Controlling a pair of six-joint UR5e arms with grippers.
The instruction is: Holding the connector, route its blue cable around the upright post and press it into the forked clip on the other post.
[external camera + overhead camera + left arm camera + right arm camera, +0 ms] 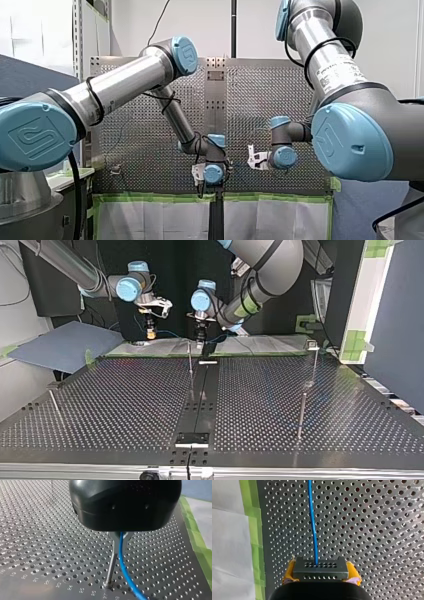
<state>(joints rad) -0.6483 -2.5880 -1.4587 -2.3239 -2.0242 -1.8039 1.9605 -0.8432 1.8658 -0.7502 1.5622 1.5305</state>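
Upper left of the top view, my right hand clamps the connector; my left hand hides its grip. With the blue cable at the forked clip, I would press gently and keep it taut.

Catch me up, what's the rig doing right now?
My right gripper, yellow pads, is shut on the connector, and the blue cable runs straight out from it over the perforated table. My left gripper hangs right over a post, with the cable passing close beside that post. Whether it's seated yet doesn't show.
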